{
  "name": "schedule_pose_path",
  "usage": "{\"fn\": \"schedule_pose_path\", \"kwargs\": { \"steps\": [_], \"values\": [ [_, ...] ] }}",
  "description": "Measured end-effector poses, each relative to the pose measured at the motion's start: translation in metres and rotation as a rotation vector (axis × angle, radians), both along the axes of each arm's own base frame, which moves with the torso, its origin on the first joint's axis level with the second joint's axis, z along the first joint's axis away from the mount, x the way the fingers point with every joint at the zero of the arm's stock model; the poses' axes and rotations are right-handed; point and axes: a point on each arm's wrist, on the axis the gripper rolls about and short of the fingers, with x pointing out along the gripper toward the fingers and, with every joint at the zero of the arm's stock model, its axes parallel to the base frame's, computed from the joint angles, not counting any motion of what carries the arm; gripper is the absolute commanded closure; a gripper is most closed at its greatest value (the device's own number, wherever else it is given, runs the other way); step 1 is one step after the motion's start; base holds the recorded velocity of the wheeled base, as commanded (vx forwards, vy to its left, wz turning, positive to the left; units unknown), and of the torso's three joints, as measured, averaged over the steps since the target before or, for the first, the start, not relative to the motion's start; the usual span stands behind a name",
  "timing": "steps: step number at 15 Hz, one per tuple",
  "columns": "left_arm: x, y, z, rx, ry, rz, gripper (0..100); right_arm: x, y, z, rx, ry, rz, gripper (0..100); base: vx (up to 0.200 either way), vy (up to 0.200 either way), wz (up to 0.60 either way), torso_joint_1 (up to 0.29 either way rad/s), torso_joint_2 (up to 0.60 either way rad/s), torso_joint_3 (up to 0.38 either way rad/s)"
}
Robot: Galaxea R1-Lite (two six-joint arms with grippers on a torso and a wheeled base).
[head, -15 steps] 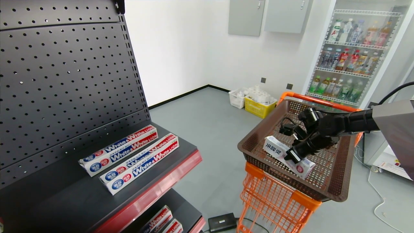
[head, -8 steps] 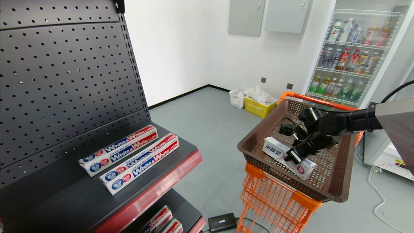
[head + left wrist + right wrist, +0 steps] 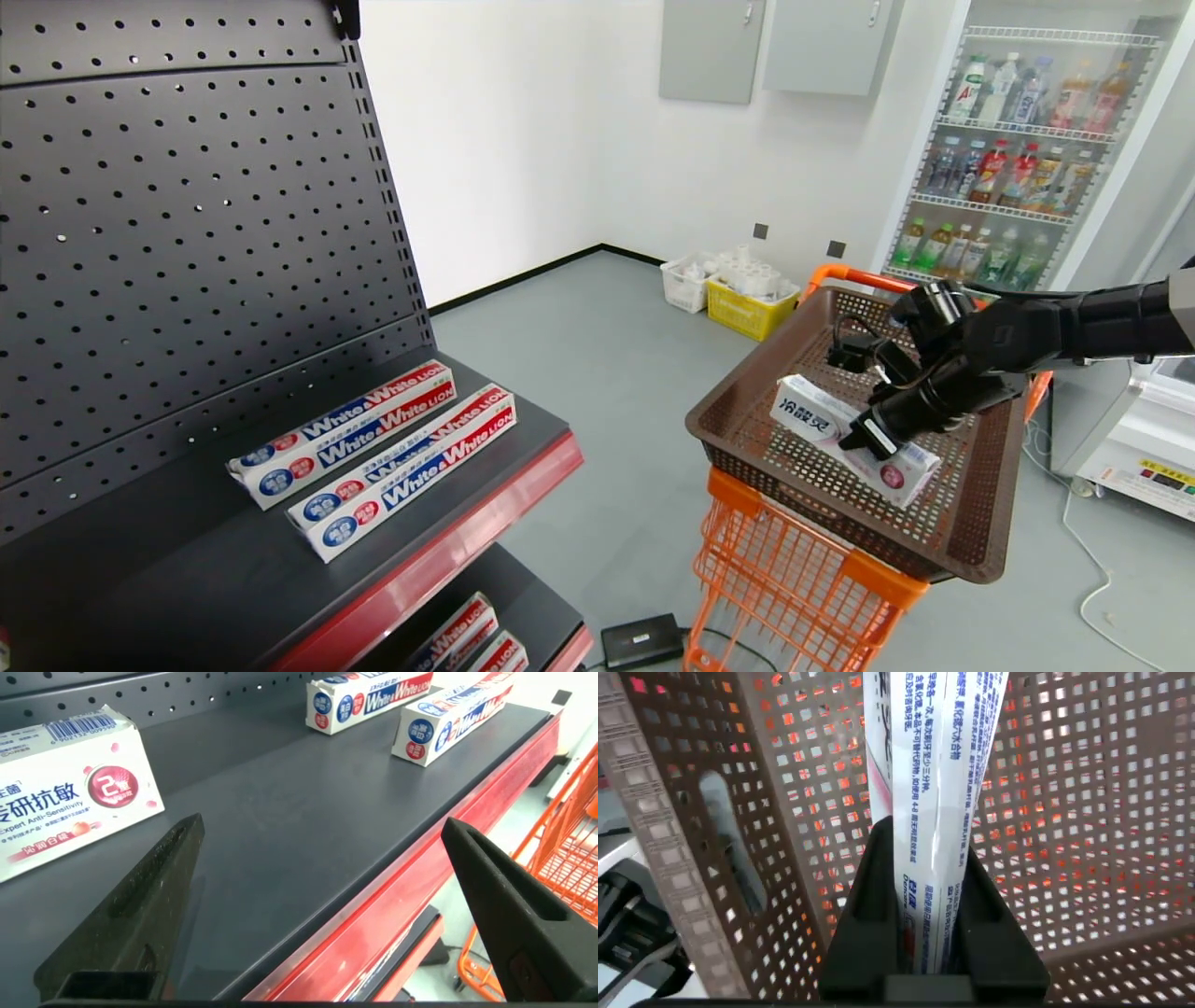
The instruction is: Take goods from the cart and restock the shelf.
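firstly, item: white toothpaste box (image 3: 808,415), long and narrow, inside the brown basket (image 3: 971,523) on top of the orange cart (image 3: 784,579)
contact with basket floor: could not be told; the box sat below the basket rim
right gripper (image 3: 870,437): closed on the box near its middle, one finger on each broad face
grip relation: the box's long axis ran crosswise to the fingers' closing line, so both ends stuck out well past the gripper
left gripper (image 3: 322,833): spread wide with nothing between the fingers, poised over the shelf board
shelf (image 3: 233,560): stood to the robot's left of the cart, well apart from it, with open floor between
stock on shelf: two toothpaste boxes (image 3: 341,434) lay side by side near the pegboard back; a pink-and-white box (image 3: 65,793) lay near the left gripper
axis match: the held box pointed across the line of the shelved pair, so a turn about the wrist was judged needed before setting down
nearer arm: the right arm had the box; the left was nearer the shelf
coming move, as judged: lift clear of the basket wall, then carry leftward to the bare shelf board
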Motion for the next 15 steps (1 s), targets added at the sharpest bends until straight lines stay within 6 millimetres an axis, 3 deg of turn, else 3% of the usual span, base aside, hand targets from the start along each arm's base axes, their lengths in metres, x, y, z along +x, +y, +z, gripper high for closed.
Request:
{"fn": "schedule_pose_path", "kwargs": {
  "steps": [8, 15],
  "values": [
    [0.0, 0.0, 0.0, 0.0, 0.0, 0.0, 0, -0.041, -0.007, 0.057, 0.011, -0.132, -0.005, 100, 0.0, 0.0, 0.0, 0.0, 0.0, 0.0],
    [0.0, 0.0, 0.0, 0.0, 0.0, 0.001, 0, -0.091, -0.007, 0.087, 0.04, -0.289, 0.008, 100, 0.0, 0.0, 0.0, 0.0, 0.0, 0.0]
  ]
}}
